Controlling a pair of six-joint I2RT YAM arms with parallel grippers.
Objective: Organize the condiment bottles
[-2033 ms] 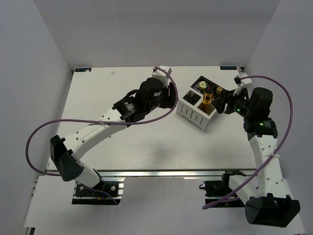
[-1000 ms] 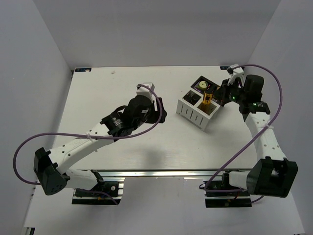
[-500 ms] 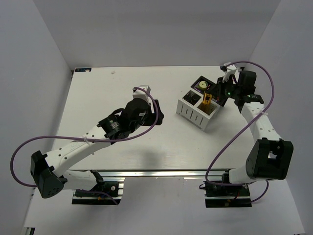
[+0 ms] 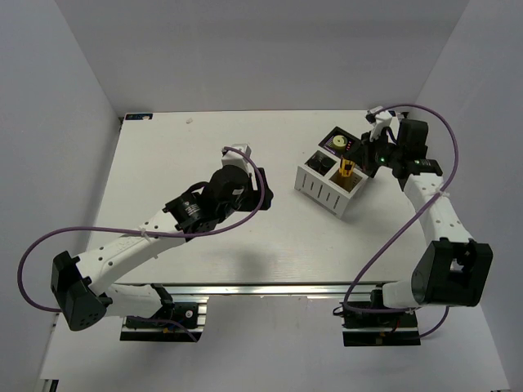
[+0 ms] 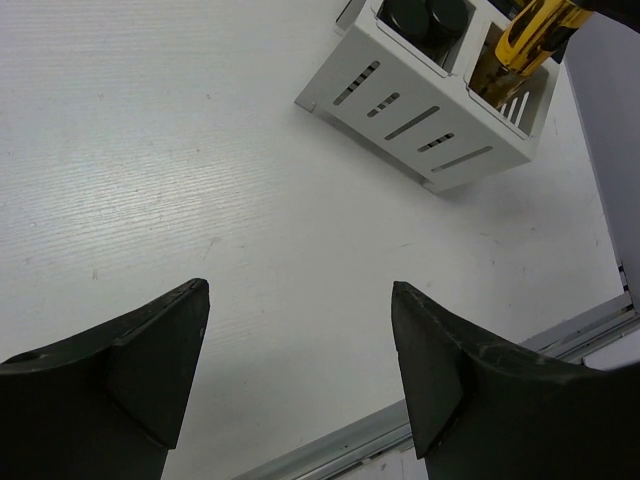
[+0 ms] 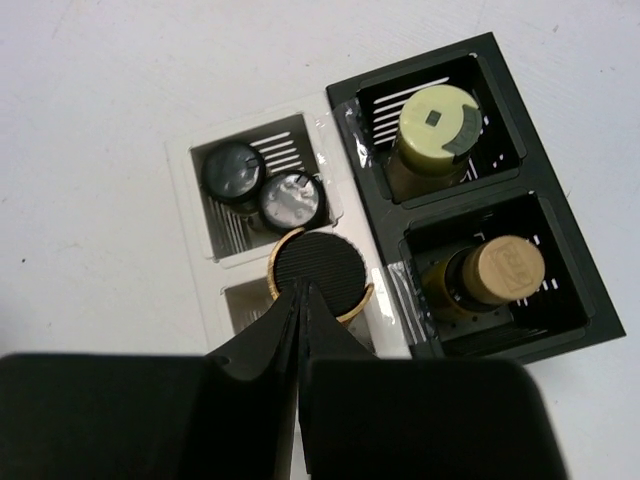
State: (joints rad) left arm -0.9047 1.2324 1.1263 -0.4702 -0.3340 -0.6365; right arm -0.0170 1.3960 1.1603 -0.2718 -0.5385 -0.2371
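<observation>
Bottles stand in two holders at the right rear of the table [image 4: 163,163]: a white slatted rack [image 4: 323,189] and a black box [image 6: 505,185] set right against its far side.

From the right wrist view we see two dark-capped bottles [image 6: 233,172] side by side, touching, in one compartment of the rack. The slim yellow bottle [image 6: 318,265] stands in the neighbouring compartment, its black cap facing the camera. In the top view this bottle rises above the rack's rim. In the black box, a cream jar [image 6: 435,125] fills one compartment and a tan-capped bottle [image 6: 497,268] the other.

We find the right gripper [image 6: 302,292] above the rack with its two fingers pressed together and nothing between them. Their tips overlap the near edge of the yellow bottle's cap. We cannot tell whether they touch it.

We see the left gripper [image 5: 298,290] well apart from the rack, out over bare table near the middle. Its fingers are spread wide and hold nothing. Its wrist camera looks past them to the rack's slatted wall, with the dark caps and the yellow bottle showing at the top edge.
</observation>
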